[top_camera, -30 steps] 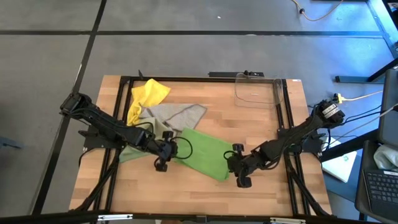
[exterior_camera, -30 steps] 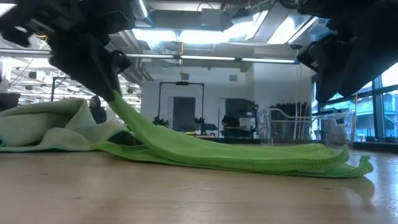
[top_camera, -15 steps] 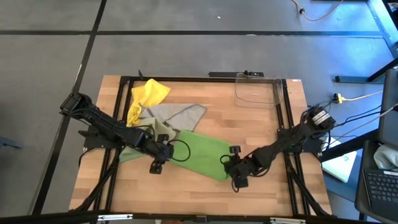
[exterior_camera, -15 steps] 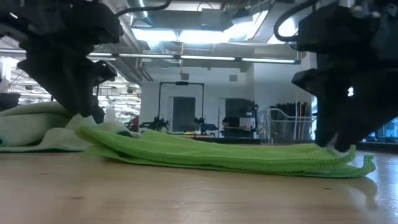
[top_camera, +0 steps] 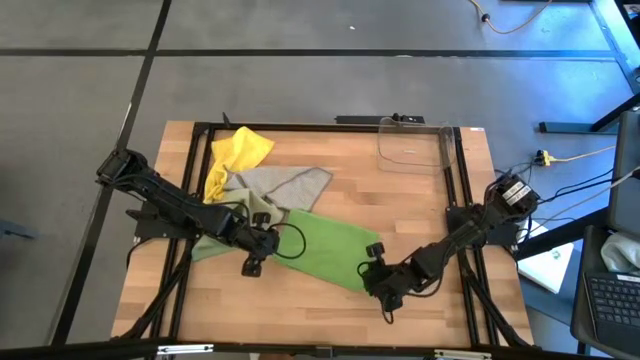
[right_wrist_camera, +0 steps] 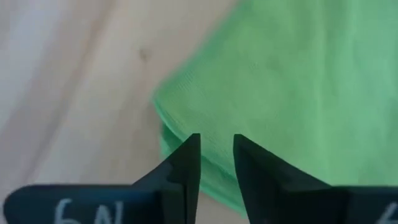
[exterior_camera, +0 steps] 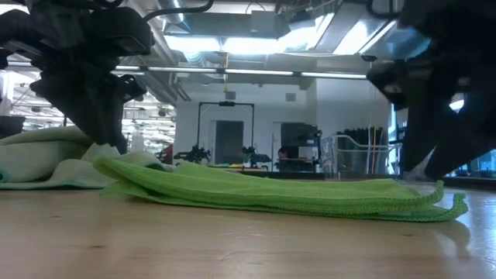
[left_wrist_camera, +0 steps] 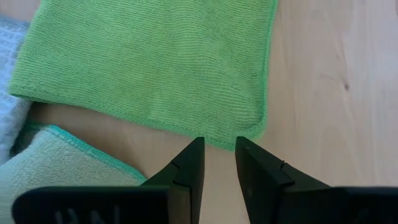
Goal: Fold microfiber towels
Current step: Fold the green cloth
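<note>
The left end effector (left_wrist_camera: 216, 163) is seen with a narrow gap between its fingers, nothing held, just off a corner of the bright green towel (left_wrist_camera: 155, 62). The right end effector (right_wrist_camera: 214, 158) is likewise narrowly parted and empty, poised at the opposite, doubled corner of that towel. On its body "6N" is written in white. The green towel (top_camera: 325, 248) lies folded mid-table; the pale olive towel (left_wrist_camera: 62, 162), grey-beige towel (top_camera: 282, 185) and yellow towel (top_camera: 235, 152) are heaped beside it.
</note>
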Robot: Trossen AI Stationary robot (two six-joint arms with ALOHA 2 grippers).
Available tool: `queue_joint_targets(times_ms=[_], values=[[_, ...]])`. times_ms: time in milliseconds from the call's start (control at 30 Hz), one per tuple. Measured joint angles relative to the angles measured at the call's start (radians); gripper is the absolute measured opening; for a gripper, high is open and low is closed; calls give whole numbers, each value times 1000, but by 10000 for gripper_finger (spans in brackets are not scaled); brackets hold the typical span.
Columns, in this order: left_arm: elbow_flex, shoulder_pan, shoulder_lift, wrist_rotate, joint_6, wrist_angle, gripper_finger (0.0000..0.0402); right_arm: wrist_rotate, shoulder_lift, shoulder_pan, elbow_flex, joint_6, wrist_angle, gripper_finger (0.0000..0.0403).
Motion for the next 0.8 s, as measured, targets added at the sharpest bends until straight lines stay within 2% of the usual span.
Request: queue_joint_targets(times_ms=[100, 300, 467, 633, 800], values=[[0, 0, 0, -2, -2, 0, 83, 0, 0, 20, 0, -32, 68, 110], [0, 0, 0, -38, -30, 1, 83, 13, 8, 41, 0, -25, 82, 146], [0, 0, 0, -79, -57, 11, 83, 28, 75, 40, 0, -27, 135, 162], [0, -10, 0, -81, -75, 11, 83, 63, 137, 43, 2, -37, 180, 147], [0, -14, 0, -81, -66, 3, 83, 123, 128, 51, 0, -38, 156, 101]])
